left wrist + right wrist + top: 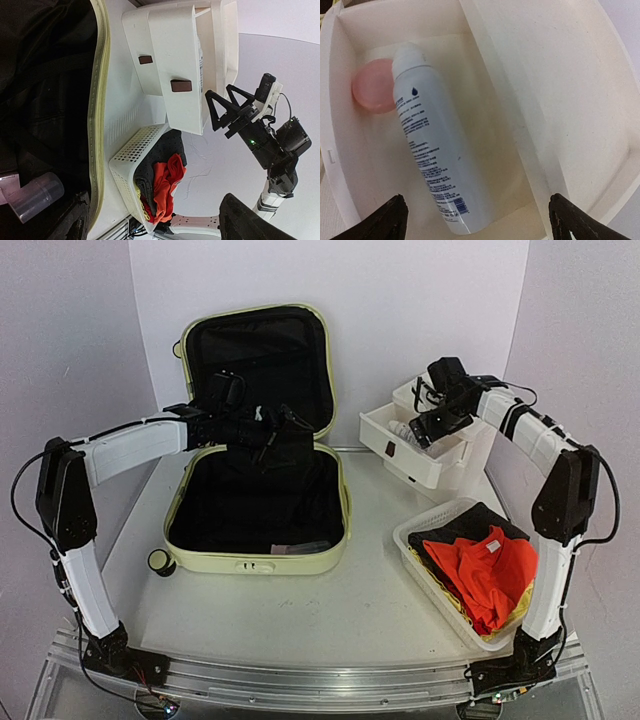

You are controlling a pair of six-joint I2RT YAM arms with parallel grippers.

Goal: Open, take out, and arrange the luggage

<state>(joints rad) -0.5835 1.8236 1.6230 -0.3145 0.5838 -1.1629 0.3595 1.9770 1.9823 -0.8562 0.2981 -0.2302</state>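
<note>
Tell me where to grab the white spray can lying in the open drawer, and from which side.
Grip the spray can around mid-body, from straight above, pinching across its width. It lies flat along the drawer, whose walls block the sides; a pink object crowds its cap.

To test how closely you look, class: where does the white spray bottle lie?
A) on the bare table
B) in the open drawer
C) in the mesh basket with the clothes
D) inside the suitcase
B: the white spray bottle lies on its side in the open drawer, next to a pink round object.
</note>
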